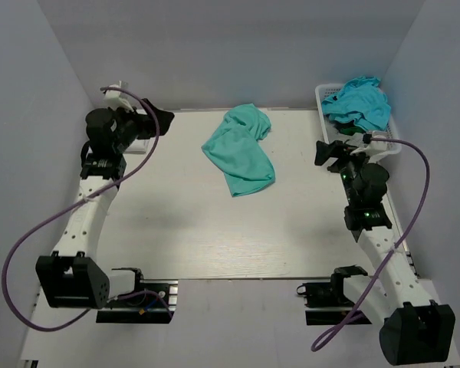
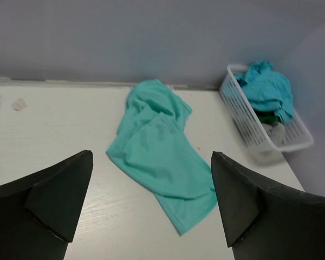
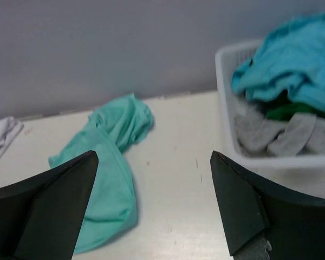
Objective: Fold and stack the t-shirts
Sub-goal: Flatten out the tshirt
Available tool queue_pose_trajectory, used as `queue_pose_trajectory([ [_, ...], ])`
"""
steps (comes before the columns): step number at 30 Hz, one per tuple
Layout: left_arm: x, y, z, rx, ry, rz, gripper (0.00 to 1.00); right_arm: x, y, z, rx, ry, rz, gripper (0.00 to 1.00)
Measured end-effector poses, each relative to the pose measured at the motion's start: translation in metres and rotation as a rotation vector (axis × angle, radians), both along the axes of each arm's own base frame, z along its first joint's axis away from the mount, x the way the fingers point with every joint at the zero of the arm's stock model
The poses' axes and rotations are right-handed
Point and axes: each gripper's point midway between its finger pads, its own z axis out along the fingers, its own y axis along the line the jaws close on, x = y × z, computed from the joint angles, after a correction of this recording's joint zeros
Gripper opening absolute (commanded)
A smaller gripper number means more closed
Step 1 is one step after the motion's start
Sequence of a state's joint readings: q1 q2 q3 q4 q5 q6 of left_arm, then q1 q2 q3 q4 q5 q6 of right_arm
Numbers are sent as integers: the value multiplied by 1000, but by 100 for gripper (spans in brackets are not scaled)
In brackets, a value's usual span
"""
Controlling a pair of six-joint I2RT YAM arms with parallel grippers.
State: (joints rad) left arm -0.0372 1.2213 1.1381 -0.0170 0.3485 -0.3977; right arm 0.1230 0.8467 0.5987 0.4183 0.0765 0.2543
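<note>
- We see a pale wooden table (image 1: pixel 215 230).
- Toward its far middle lies a crumpled mint-green t-shirt (image 1: pixel 241 149).
- A white mesh basket (image 2: pixel 244 115) stands at the far right corner.
- A white t-shirt (image 3: pixel 0 138) lies far left.

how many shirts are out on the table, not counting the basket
2. A mint-green shirt lies crumpled mid-table; a white shirt sits at the far left edge, mostly cut off. Any in the basket aren't counted.

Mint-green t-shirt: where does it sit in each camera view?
Top external: mint-green t-shirt lies crumpled on the table's far half, centre.
Left wrist: t-shirt mid-frame.
Right wrist: t-shirt lower left.
Shared landmark: white mesh basket, right of the t-shirt in all three.
</note>
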Motion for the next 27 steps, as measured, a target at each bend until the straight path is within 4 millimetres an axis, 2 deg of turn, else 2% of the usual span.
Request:
queue_pose_trajectory([
  [4, 7, -24, -30, -28, 95, -141, 100, 7, 2, -44, 34, 181, -3, 90],
  [7, 12, -44, -60, -66, 187, -241, 100, 8, 2, -62, 41, 257, -11, 90],
  [11, 12, -90, -123, -102, 380, -369, 100, 13, 7, -71, 15, 318, 15, 90],
  [15, -8, -149, -189, -59, 599, -474, 100, 35, 22, -66, -38, 401, 99, 90],
  [19, -31, -197, -240, 62, 766, -503, 100, 55, 38, -65, -75, 444, 191, 90],
  [21, -37, -207, -258, 128, 825, -480, 100, 57, 43, -72, -84, 471, 216, 90],
  [24, -34, -217, -282, 208, 883, -429, 98, 58, 45, -84, -89, 515, 232, 90],
  [27, -29, -220, -305, 288, 932, -362, 89, 55, 44, -92, -96, 548, 232, 90],
])
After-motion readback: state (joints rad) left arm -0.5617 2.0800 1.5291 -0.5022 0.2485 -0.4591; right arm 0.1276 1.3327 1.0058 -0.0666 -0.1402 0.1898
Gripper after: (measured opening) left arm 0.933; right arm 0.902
